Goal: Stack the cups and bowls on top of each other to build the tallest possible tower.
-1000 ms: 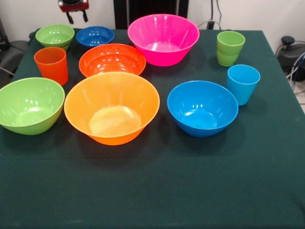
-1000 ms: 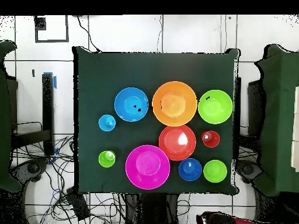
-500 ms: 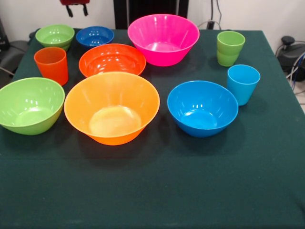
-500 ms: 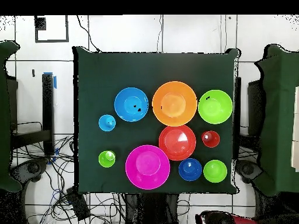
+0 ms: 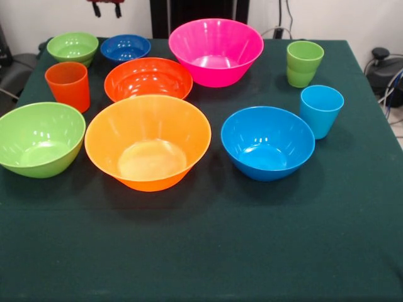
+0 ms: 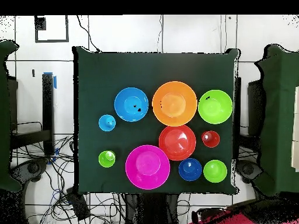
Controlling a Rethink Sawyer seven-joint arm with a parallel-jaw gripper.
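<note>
All bowls and cups stand apart on the green table (image 5: 208, 251); nothing is stacked. Bowls: large pink (image 5: 216, 50), large orange (image 5: 148, 139), red-orange (image 5: 148, 78), lime green (image 5: 39, 138), blue (image 5: 267, 141), small green (image 5: 72, 47), small dark blue (image 5: 125, 47). Cups: orange (image 5: 68, 85), lime green (image 5: 304, 63), light blue (image 5: 321, 110). My gripper (image 5: 106, 9) shows only its two black fingertips at the top edge, above and behind the small bowls, apart and empty. Overhead, the pink bowl (image 6: 148, 167) and orange bowl (image 6: 174, 103) are the widest.
The near half of the table in the front view holds no objects. In the overhead view my red arm (image 6: 225, 217) lies beyond the table's bottom edge. Cables and dark equipment (image 5: 385, 66) lie off the table's sides.
My gripper has moved up toward the top edge of the front view until only its fingertips show. The bowls and cups have not moved.
</note>
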